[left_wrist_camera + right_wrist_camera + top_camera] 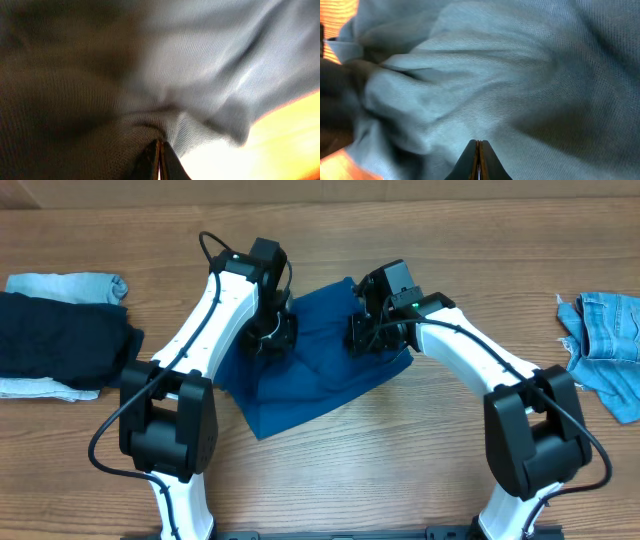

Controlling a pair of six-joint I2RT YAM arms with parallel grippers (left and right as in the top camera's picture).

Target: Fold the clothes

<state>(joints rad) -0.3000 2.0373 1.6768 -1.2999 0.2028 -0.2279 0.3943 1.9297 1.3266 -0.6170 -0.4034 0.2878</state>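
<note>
Overhead: 1 royal-blue soft-knit polo shirt (320,375) lies rumpled at mid wooden table (400,470), btwn the 2 white-and-black arms. Left gripper (270,338) is raised over shirt's left part, right gripper (365,338) over its upper right part; jaw state can't be read from this view. Other cloth: 1 near-black folded garment (60,340) at table's left edge, 1 pale-blue folded piece (65,284) just behind and touching it, 1 whitish piece (30,388) poking out under it. 1 light-blue frayed denim piece (605,345) at right edge, well apart from the shirt.

Left wrist: left gripper (160,152) has its 2 fingers pressed together, w/ a pucker of shirt (210,65) knit pinched at the tips. Cloth fills nearly the whole view, blurred; bright orange table (290,145) at lower right.

Right wrist: right gripper (479,152) also has 2 fingers pressed together, tips above shirt (495,75). Can't tell whether any cloth is caught btwn them. Folds run leftward; sliver of table (340,20) at top left.
</note>
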